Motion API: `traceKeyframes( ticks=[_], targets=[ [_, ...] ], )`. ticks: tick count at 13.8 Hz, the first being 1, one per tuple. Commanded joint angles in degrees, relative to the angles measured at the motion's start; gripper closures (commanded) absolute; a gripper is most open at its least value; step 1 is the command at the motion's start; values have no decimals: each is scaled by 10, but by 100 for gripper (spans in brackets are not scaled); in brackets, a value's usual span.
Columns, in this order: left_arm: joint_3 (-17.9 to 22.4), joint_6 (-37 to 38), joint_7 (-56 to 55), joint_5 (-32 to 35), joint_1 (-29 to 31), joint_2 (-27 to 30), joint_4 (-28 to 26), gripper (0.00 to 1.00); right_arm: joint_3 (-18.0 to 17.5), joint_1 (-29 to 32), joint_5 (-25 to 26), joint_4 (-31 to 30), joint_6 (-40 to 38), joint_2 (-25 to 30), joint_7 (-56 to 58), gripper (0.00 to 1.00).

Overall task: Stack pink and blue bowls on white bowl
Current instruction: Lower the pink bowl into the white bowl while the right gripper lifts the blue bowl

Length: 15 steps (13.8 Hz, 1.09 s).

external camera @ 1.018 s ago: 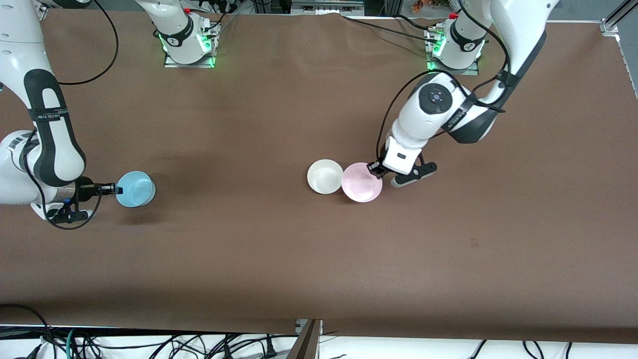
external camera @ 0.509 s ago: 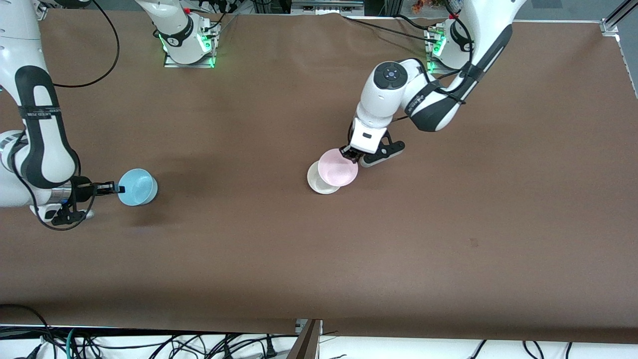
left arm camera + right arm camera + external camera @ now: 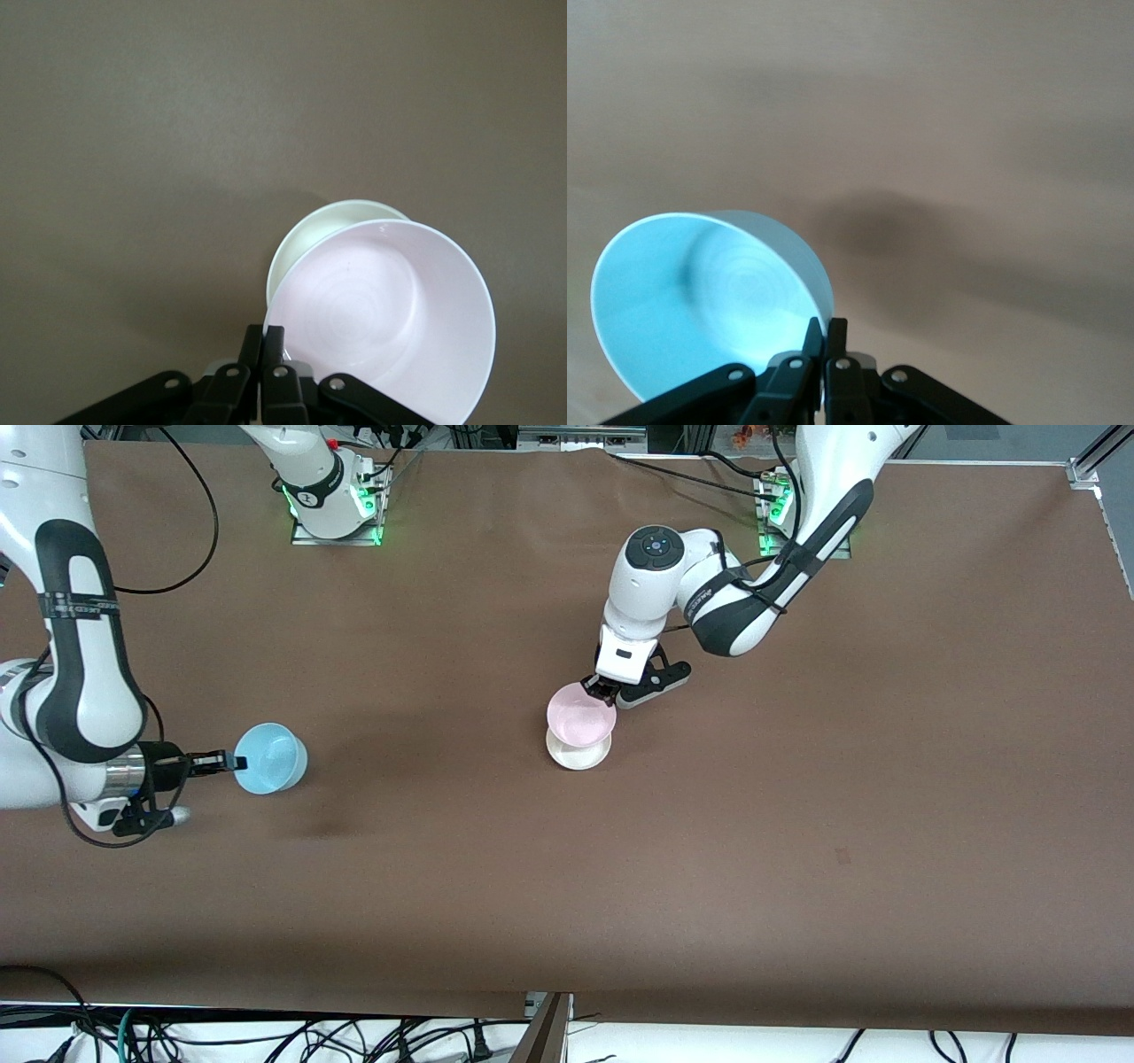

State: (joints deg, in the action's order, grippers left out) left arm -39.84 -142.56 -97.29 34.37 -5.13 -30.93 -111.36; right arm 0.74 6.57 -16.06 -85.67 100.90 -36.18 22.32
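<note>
A brown table (image 3: 567, 886) fills the front view, its covering bare apart from three small bowls, with cables hanging past the edge nearest the camera. The white bowl (image 3: 578, 751) sits on the table near the middle. The left gripper (image 3: 600, 688) is over it, its fingers pinched tight on the rim of the pink bowl (image 3: 580, 716), which hangs above the white one and covers much of it without lining up with it. In the left wrist view the pink bowl (image 3: 385, 319) overlaps the white bowl (image 3: 319, 232) so that only a crescent of white rim shows, and the two black fingers (image 3: 266, 350) sit close together on the pink rim. Toward the right arm's end of the table, the right gripper (image 3: 232, 762) has its fingers clamped on the rim of the blue bowl (image 3: 271, 758), held tilted above the table, well apart from the other two. The right wrist view shows the blue bowl (image 3: 700, 301) tipped on its side, its rim nipped between the fingers (image 3: 824, 341).
</note>
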Motion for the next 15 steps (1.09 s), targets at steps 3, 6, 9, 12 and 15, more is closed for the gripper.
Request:
traceKeyframes(
  ticks=[3, 6, 9, 12, 15],
  targets=[
    [6, -1, -78, 83, -18, -50, 44, 100, -17, -30, -9, 3, -13, 10, -85, 100],
    [7, -1, -80, 84, -18, -60, 50, 100, -46, -35, -8, 3, -12, 13, -152, 100],
    [11, -11, -80, 85, -18, -67, 50, 100, -79, -36, -7, 3, -6, 13, -212, 100],
    [16, -11, -80, 96, -19, -69, 51, 100, -94, -51, -6, 3, -4, 13, -262, 100],
    [17, -16, -80, 97, -19, -77, 57, 100, -94, -80, -7, 4, 18, 13, -320, 100]
  ],
)
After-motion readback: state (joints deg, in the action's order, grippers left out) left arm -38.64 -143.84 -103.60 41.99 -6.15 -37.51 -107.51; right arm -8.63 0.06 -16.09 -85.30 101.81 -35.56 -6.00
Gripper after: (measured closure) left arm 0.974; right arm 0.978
